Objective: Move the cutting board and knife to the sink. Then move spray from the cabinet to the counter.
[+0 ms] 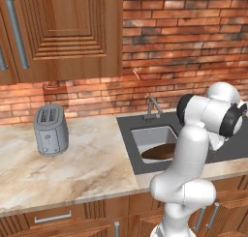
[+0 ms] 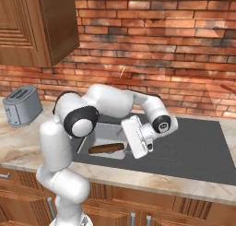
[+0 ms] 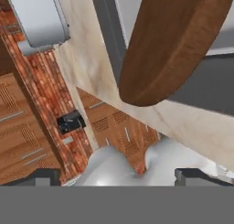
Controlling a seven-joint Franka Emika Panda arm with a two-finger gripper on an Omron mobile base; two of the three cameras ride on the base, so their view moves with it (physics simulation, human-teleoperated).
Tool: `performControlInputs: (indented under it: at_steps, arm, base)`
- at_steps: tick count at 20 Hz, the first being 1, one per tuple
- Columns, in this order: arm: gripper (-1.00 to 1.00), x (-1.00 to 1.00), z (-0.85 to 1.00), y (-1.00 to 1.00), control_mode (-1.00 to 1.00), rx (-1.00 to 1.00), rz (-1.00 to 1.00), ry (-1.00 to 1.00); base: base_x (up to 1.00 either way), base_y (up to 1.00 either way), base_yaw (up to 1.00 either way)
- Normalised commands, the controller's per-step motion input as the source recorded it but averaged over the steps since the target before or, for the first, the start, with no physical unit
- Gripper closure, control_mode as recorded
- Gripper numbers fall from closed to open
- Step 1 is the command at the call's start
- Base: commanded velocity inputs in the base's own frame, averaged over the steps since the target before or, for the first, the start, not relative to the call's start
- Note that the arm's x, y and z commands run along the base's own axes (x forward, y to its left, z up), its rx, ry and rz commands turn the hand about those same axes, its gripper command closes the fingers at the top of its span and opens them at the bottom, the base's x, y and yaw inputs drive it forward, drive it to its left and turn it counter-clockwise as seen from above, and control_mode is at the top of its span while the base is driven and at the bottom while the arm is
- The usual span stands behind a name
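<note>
The cutting board (image 1: 160, 152) is a dark brown oval lying in the pale basin of the sink (image 1: 145, 133). From the right it shows as a brown slab (image 2: 106, 148) low in the basin, clear of my arm. My gripper (image 2: 130, 139) hovers just right of the board, over the dark drainboard, and points back toward the counter's front edge. In the hand view the board (image 3: 173, 45) looms close above my gripper (image 3: 119, 177), whose fingertips (image 3: 45, 175) stand far apart with nothing between them. The cabinet (image 1: 63, 33) is closed. The knife and the spray are out of view.
A grey toaster (image 1: 51, 129) stands on the beige counter (image 1: 87, 158) left of the sink, below the cabinet. A small tap (image 1: 154, 108) rises behind the basin. The dark drainboard (image 2: 193, 142) stretches right. A brick wall backs it all.
</note>
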Motion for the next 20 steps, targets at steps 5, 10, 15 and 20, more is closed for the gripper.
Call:
performControlInputs:
  at_steps: [5, 10, 15, 20]
  arm:
    - [-1.0, -0.46, 0.65, -0.06, -1.0, -0.01, -0.01, -0.28]
    - [-1.0, -0.64, 0.44, 0.0, -1.0, -0.05, -0.01, -0.41]
    - [-1.0, -0.56, 0.32, 0.0, -1.0, -0.08, -0.03, -0.5]
    - [-1.0, -0.5, 0.53, 0.24, -1.0, -0.01, 0.0, -0.45]
  base:
    - [0.0, 0.0, 0.0]
    - [0.0, 0.0, 0.0]
    - [0.0, 0.0, 0.0]
    - [0.0, 0.0, 0.0]
